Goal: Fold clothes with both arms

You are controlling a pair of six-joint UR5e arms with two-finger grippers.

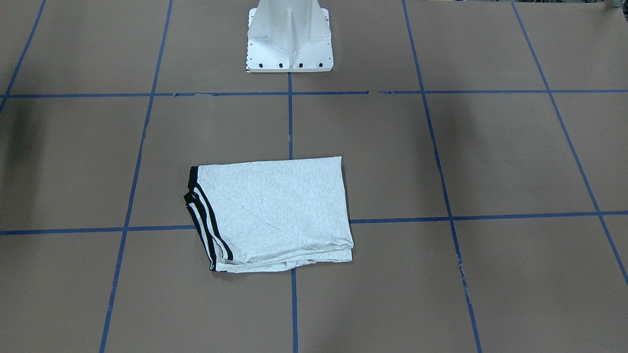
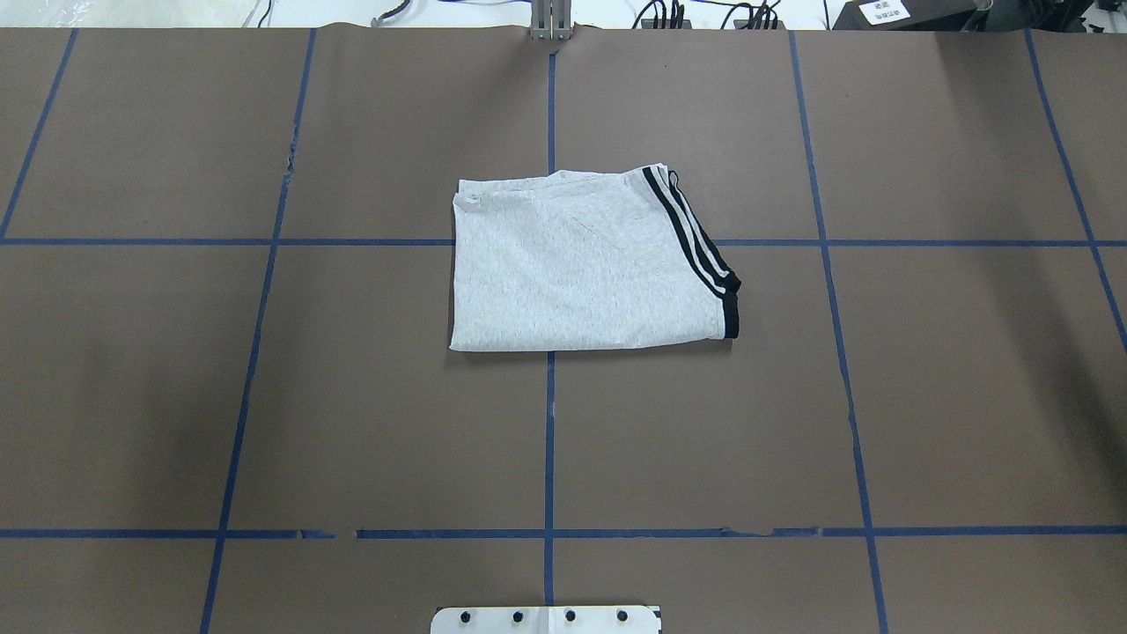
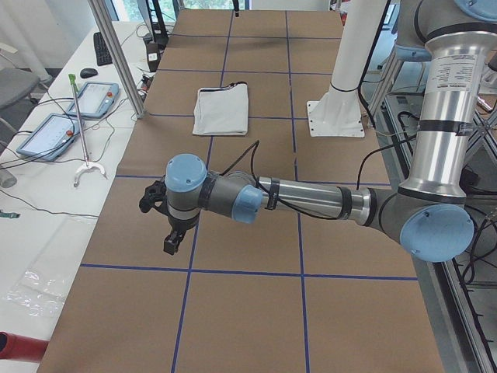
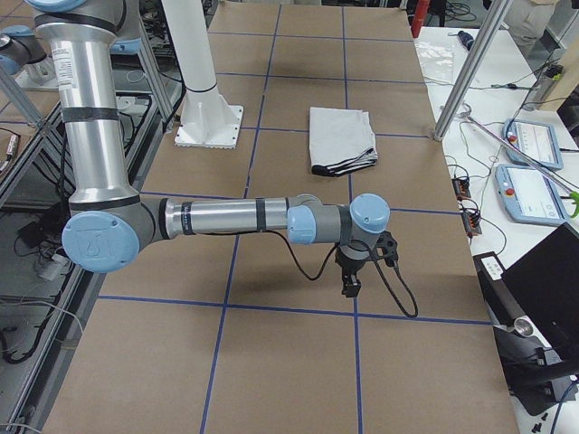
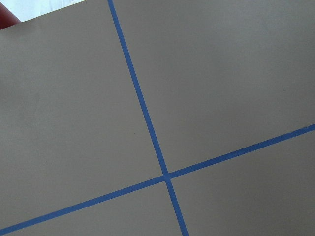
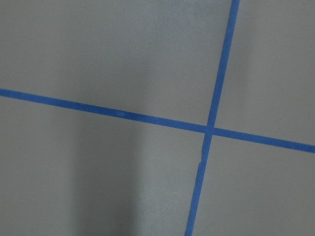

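The grey T-shirt (image 2: 581, 269) lies folded into a flat rectangle at the table's middle, its black double stripes along one side. It also shows in the front-facing view (image 1: 272, 213), the left side view (image 3: 221, 109) and the right side view (image 4: 341, 138). The printed head is hidden. My left gripper (image 3: 169, 246) hangs above the table far off at its left end. My right gripper (image 4: 350, 287) hangs above the table at its right end. Both show only in the side views, so I cannot tell whether they are open or shut. Neither touches the shirt.
The brown table cover (image 2: 352, 423) carries a grid of blue tape lines. The white pedestal base (image 1: 289, 37) stands behind the shirt. Teach pendants (image 3: 74, 113) and cables lie on a side bench, and metal posts (image 4: 461, 81) stand beside the table.
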